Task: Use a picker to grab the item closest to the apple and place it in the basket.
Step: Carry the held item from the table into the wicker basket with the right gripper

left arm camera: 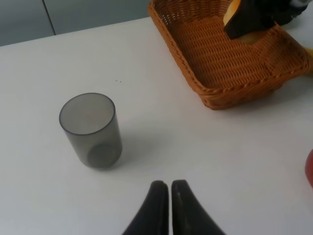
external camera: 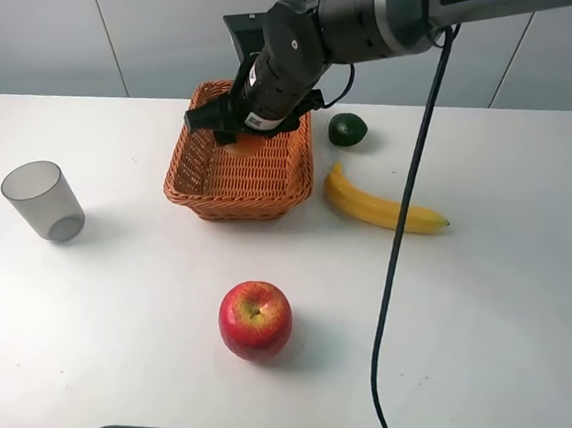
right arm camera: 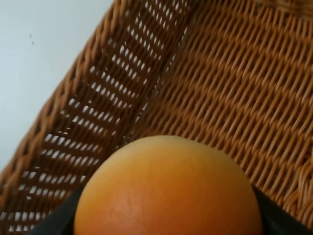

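As the right gripper [external camera: 247, 137] clasps it, the orange [right arm camera: 168, 191] is mostly hidden.

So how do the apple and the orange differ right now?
The apple is red with a yellowish patch near its stem; the orange is evenly orange. The apple lies free on the table; the orange is clamped between the right gripper's fingers over the basket. In the high view the apple shows whole, while the orange is mostly hidden. Both are round fruit.
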`<state>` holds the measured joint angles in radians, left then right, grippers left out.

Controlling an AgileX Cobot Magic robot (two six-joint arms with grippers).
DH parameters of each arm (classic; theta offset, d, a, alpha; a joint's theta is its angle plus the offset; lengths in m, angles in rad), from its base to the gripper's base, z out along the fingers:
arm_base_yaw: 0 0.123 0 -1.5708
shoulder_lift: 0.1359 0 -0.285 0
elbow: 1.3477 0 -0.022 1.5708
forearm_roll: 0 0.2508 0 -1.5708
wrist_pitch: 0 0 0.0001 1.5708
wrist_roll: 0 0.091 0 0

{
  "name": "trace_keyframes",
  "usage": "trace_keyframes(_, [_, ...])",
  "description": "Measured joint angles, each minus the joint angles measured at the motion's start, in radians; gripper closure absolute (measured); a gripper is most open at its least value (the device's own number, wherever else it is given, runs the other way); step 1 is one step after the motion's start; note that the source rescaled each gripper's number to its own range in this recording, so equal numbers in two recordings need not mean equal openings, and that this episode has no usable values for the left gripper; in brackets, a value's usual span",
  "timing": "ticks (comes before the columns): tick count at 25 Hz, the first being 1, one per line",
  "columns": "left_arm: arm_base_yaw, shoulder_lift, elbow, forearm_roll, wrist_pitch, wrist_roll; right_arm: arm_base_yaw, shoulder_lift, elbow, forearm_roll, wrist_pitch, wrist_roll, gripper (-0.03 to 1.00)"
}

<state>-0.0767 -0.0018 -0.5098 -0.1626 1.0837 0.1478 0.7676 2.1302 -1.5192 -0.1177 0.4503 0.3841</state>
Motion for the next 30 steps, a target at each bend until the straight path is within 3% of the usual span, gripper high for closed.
trace_keyframes(16, [0.000,0.000,0.000,0.000,0.000,0.000,0.000,0.047,0.000,-0.002,-0.016,0.000,0.96])
trace_keyframes(17, [0.000,0.000,0.000,0.000,0.000,0.000,0.000,0.047,0.000,-0.002,-0.016,0.000,0.93])
trace_keyframes(18, [0.000,0.000,0.000,0.000,0.000,0.000,0.000,0.047,0.000,-0.002,-0.014,0.000,0.72])
trace_keyframes(20, [0.000,0.000,0.000,0.000,0.000,0.000,0.000,0.047,0.000,-0.002,-0.006,0.000,0.16])
trace_keyframes(21, [0.000,0.000,0.000,0.000,0.000,0.000,0.000,0.047,0.000,-0.002,-0.003,0.000,0.07])
trace_keyframes(24, [0.000,0.000,0.000,0.000,0.000,0.000,0.000,0.027,0.000,-0.002,0.002,0.000,-0.02])
trace_keyframes(30, [0.000,0.000,0.000,0.000,0.000,0.000,0.000,-0.053,0.000,-0.002,0.036,0.000,-0.03])
